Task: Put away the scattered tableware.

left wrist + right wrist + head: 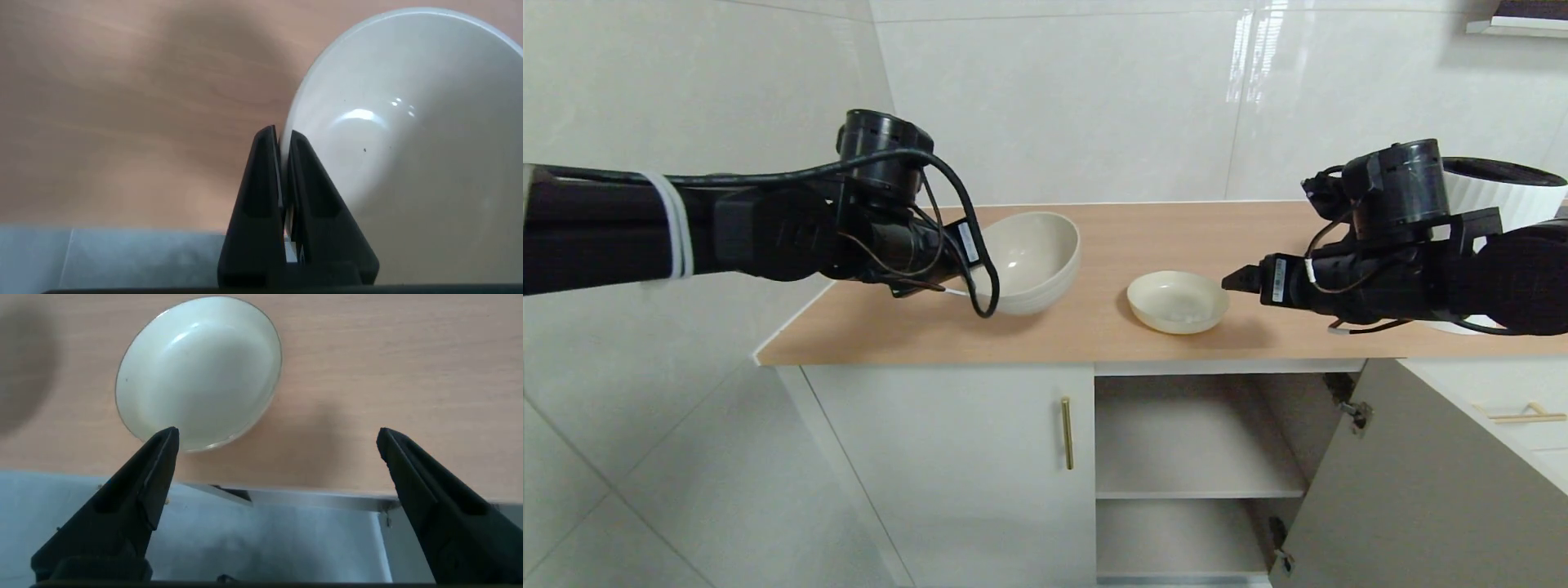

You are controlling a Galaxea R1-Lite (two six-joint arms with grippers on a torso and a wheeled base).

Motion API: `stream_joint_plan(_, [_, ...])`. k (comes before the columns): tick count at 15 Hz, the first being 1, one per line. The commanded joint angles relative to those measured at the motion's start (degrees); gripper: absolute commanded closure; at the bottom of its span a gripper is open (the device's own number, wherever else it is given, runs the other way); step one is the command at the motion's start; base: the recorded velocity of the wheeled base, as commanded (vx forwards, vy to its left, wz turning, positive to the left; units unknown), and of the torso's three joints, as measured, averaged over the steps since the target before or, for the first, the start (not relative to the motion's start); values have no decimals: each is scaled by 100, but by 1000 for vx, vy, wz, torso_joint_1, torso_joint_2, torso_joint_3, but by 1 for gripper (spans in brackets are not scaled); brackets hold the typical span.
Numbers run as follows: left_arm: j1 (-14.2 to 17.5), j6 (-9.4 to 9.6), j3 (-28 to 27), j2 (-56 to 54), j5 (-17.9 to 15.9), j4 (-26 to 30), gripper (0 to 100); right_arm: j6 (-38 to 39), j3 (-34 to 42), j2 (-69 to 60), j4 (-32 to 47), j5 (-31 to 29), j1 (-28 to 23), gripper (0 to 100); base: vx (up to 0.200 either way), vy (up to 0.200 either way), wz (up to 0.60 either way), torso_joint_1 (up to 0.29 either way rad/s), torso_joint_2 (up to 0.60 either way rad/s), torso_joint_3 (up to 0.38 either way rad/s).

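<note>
Left pincer (pixel 283 140) pinches the rim of a glossy, tilted cream bowl (pixel 409 122).

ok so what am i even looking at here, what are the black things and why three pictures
It's a two-armed robot, caught by three cameras at the same moment. The wide picture comes from a camera on its head, looking down at a light wooden countertop. The other two come from a camera on each wrist, looking along that arm's pair of black fingers.

On the countertop are a large off-white bowl and a small cream shallow dish. The left fingers are shut on the large bowl's rim, and the bowl sits tilted. The right fingers are spread open close to the small dish, holding nothing.

Below the countertop, a white cabinet has one door open, showing its shelves.
</note>
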Motion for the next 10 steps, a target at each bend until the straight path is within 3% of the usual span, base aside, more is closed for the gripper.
stream_joint_plan(1, [-89,-3,274,-622,-18,-1,100,-5,-132,318,-41,-192,38,0,0,0,0,0,0,0])
stream_joint_plan(4, [-133,-3,327,-701,-10,-9,100,12,-404,889,-50,-939,188,0,0,0,0,0,0,0])
stream_joint_plan(10, [-159,-3,327,-692,-10,-9,100,179,-729,1425,-384,-1062,196,0,0,0,0,0,0,0])
